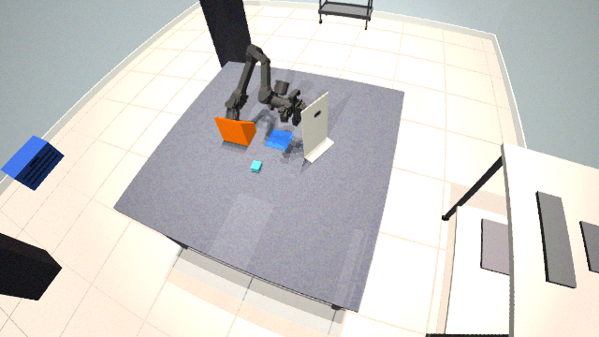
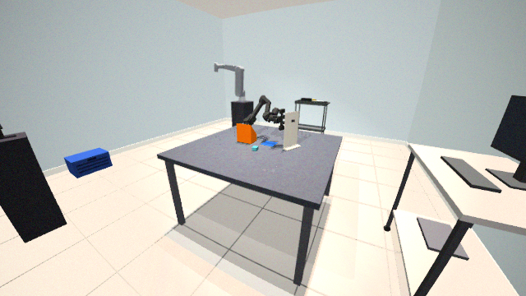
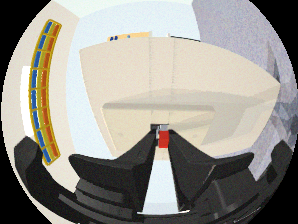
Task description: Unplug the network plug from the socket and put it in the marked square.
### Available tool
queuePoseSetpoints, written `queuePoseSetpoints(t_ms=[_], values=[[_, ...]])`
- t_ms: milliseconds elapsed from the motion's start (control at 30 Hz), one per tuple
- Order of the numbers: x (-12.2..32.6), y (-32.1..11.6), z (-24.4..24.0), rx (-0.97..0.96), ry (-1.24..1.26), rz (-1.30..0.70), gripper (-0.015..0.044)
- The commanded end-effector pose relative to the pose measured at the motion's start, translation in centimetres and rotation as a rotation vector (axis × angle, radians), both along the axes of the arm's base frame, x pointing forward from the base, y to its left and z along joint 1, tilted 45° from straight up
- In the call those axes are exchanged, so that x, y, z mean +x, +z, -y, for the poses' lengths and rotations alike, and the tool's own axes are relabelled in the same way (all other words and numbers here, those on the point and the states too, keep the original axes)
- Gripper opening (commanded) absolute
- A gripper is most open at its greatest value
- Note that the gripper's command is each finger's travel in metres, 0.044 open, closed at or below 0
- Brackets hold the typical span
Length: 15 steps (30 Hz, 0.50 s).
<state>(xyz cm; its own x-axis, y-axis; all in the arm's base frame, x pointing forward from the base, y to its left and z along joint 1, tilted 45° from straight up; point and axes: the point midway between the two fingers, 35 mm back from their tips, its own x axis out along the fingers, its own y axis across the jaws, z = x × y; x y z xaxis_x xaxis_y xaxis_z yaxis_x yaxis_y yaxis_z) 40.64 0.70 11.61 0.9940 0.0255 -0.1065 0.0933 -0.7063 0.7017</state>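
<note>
Wrist view: the tool (image 3: 162, 157) pinches the red plug (image 3: 162, 139) at the panel (image 3: 133, 83) — grasping it. Small, stiff, likely light — grip across its body, tab pressed.

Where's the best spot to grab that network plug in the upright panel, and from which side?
Judging by the wrist view, grip the plug by the red part that stands out of the panel, fingers above and below so the top one presses the tab. Come in square to the panel's arm-side face, where the end effector already sits with fingers nearly closed around the plug.
</note>
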Motion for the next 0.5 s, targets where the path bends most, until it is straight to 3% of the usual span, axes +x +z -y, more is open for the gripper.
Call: queuePoseSetpoints(t_ms=[0, 467], values=[[0.02, -0.01, -0.06, -0.004, 0.005, 0.000, 0.0024], [-0.32, 0.08, -0.10, -0.004, 0.005, 0.000, 0.0000]])
